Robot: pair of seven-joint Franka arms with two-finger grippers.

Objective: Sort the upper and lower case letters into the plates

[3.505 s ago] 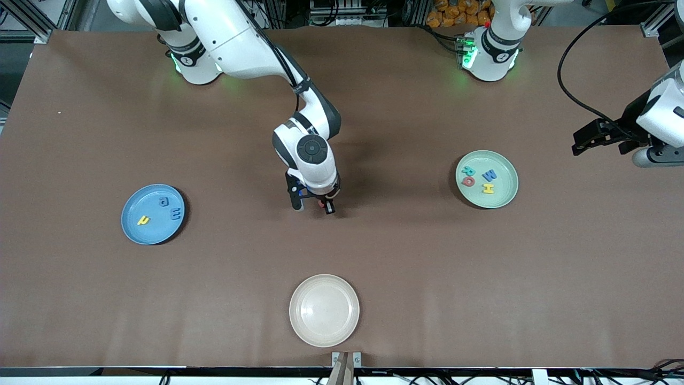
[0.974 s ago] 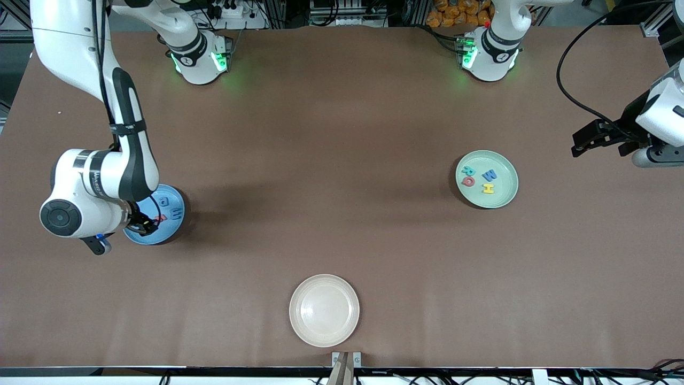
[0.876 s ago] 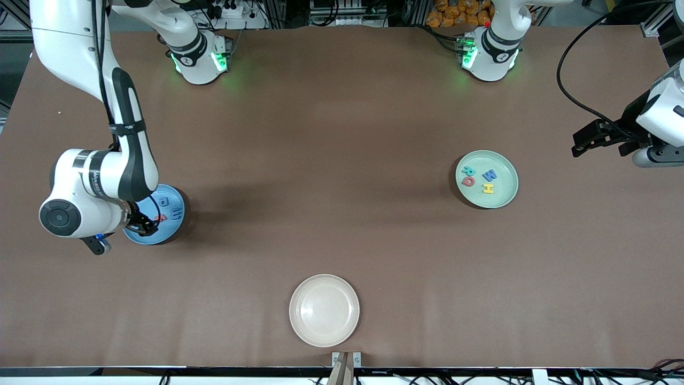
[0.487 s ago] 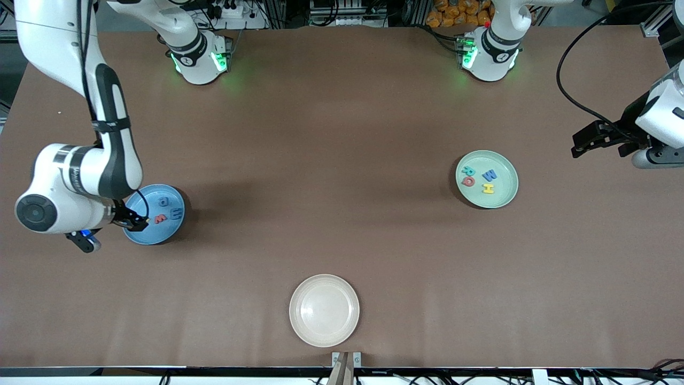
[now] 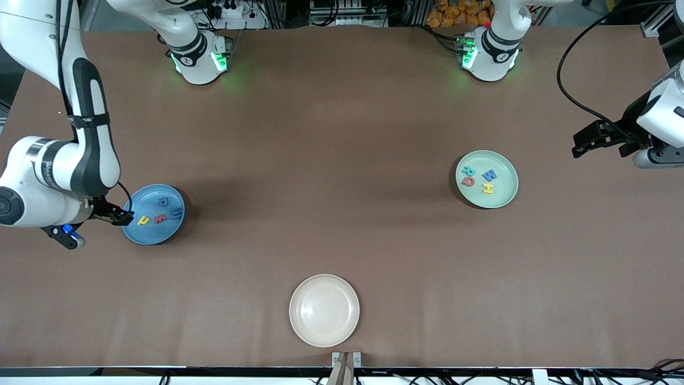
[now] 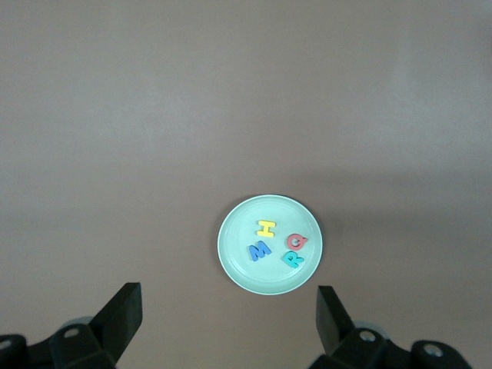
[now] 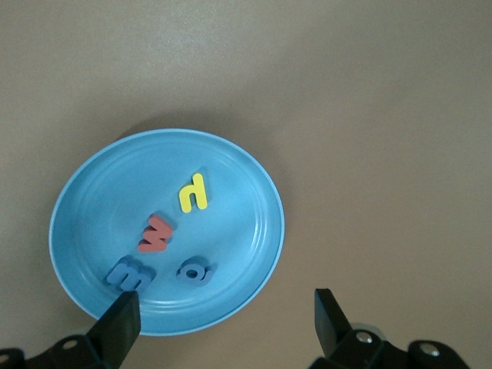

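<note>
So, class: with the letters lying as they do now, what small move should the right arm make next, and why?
Probably draw back to rest. The blue plate holds four small letters, the red letter among them; the green plate holds four capitals; no letter lies loose on the table. The right pincer stands open and empty at the blue plate's edge; the left pincer waits open.

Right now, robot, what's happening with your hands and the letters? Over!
Right hand open, empty, by the blue plate. Left hand open, waiting off past the green plate. Four letters in each. Cream plate bare. Nothing in the way.
</note>
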